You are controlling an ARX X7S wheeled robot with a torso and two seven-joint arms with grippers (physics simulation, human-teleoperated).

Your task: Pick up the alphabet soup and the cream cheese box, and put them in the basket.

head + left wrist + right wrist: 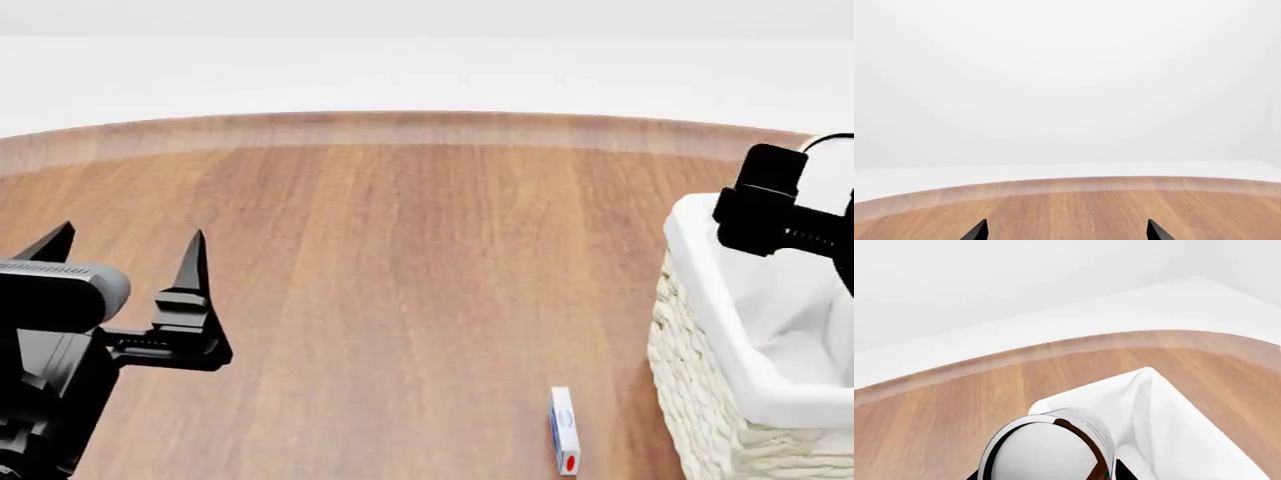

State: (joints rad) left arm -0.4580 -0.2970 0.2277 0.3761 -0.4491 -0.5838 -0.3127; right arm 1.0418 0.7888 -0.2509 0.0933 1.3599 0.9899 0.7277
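My right gripper [1047, 476] is shut on a can [1041, 450] with a white top. Only a dark sliver of its label shows, so I cannot tell whether it is the alphabet soup. The gripper hangs over the cream-white wicker basket [701, 350], whose white liner [1174, 415] lies just beyond the can. In the head view this gripper [763, 215] is black, above the basket's rim, and hides the can. The cream cheese box [565, 430], thin, white, with a blue edge and a red mark, lies on the table left of the basket. My left gripper [127, 250] is open and empty at the near left, and its fingertips [979, 231] show wide apart.
The round wooden table [400, 250] runs to a curved far edge [1074, 184], with white floor beyond. The basket stands at the right side of the table.
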